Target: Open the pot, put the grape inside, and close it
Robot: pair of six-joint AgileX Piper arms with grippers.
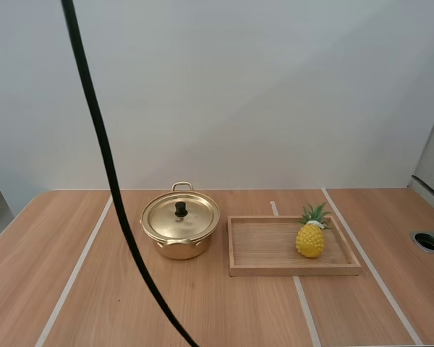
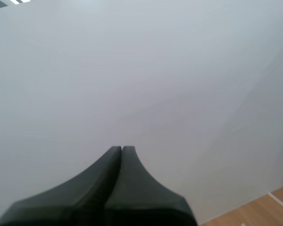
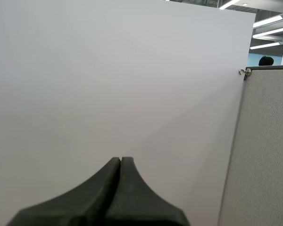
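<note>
**Three of three steps done**

All of the three steps are finished, as far as the pictures show. The pot (image 1: 179,247) stands on the table (image 1: 224,311) with its lid (image 1: 163,219) on, and the black knob (image 1: 181,209) in the middle of the lid is free. Opening, loading and closing are all done.

No grape can be seen. The only fruit is a small yellow pineapple (image 1: 310,240), but the grape is probably in the pot already. It stands inside the wooden tray (image 1: 289,270), near the tray's right end, and the tray lies just beside the pot on the pot's right side. The pineapple is upright: its long axis is about vertical, the green leaves point up and the round bottom rests on the tray floor. The pot's two handles lie on a line from the near side to the far side.

The left tool (image 2: 121,148) has its two fingers pressed together and holds nothing. The right tool (image 3: 120,160) is the same, fingers together and nothing between them. Both face a plain wall, well apart from the pot and the tray.
</note>
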